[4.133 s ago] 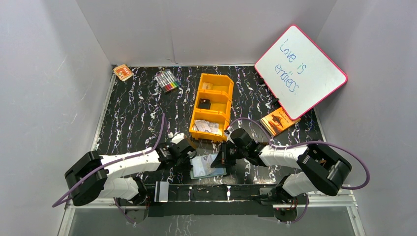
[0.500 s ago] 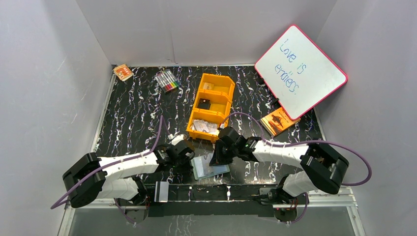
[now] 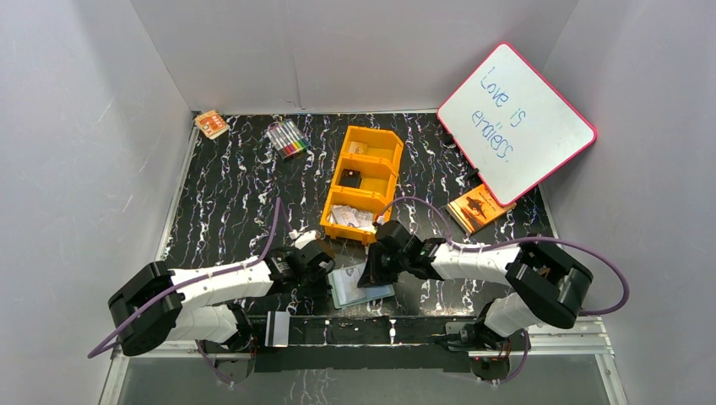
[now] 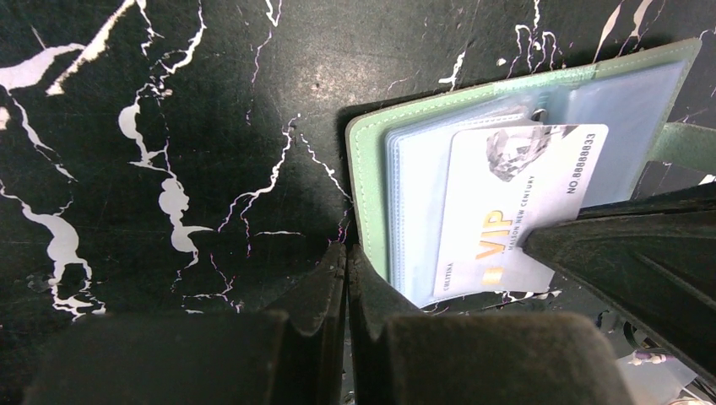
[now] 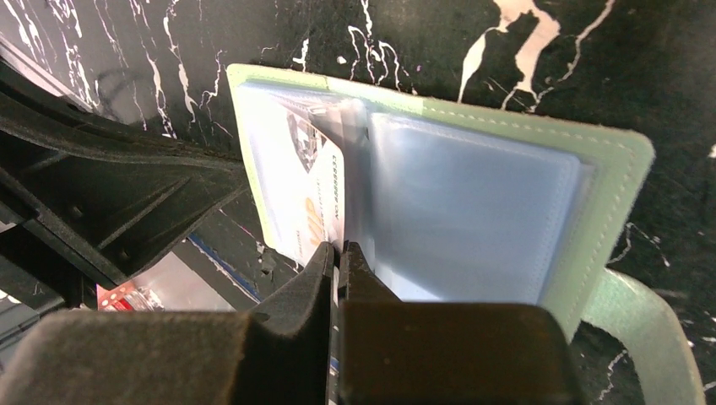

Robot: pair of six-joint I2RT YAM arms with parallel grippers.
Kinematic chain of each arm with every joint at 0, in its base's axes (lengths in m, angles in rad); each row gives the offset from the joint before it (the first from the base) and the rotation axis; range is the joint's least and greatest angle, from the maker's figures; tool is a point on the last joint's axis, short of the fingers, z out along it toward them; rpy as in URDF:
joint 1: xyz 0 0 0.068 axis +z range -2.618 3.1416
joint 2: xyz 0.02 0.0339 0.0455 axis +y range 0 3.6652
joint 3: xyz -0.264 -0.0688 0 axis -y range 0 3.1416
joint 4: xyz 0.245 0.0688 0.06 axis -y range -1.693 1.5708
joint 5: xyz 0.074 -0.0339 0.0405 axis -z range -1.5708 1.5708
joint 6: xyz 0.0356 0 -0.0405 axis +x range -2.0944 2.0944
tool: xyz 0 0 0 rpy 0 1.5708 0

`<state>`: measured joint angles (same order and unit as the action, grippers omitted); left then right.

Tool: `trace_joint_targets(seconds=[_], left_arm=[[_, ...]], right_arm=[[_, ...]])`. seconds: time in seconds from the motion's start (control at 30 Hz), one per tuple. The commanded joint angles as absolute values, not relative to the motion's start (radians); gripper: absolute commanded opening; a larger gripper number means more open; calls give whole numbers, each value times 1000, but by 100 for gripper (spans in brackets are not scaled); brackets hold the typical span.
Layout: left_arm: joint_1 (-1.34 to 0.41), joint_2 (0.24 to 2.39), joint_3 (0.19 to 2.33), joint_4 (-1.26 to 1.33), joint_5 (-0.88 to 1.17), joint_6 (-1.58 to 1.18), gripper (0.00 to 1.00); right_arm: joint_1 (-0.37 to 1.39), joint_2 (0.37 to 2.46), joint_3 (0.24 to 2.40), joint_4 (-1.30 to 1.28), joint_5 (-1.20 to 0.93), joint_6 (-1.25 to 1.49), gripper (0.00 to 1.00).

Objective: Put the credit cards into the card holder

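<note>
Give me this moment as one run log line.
phase: card insertion | left gripper: shut, at card holder edge | right gripper: shut on credit card, partly in pocket | card holder: open

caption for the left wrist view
Right gripper holds a VIP card on the open card holder, left gripper shut beside it.

Robot lab test booth, plain grey walls [image 3: 84, 126], black marbled table [image 3: 236, 186], aluminium frame rail [image 3: 574, 342]

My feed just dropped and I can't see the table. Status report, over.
Left gripper shut, tips at edge of sage-green square wallet. Right gripper shut on pale whitish VIP card, lying across the open wallet, not clearly pocketed. No obstruction seen there.
</note>
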<state>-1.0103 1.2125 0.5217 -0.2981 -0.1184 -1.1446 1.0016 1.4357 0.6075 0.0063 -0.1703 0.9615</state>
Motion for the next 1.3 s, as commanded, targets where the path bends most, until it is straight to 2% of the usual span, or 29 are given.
trace_joint_targets(seconds=[0.0,0.4,0.6,0.77,1.27], left_arm=[[-1015,1251,524,-284,-104,-1138,0],[-1015,1254,528,-278,-102,-1137,0],[-1015,1246,523,-279,-105,-1145,0],[-1015,1242,523,-276,-104,-1153,0],[-1015,1248,529,-241,-80,-1153,0]], right_arm=[[1007,1482,591,-10,-189,927,0],[1008,1469,612,-19,-201,938,0],[1008,1434,610,-17,-215,977,36],[1008,1417,618,-27,-217,994,50],[1031,1454,675,-11,-261,1011,50]])
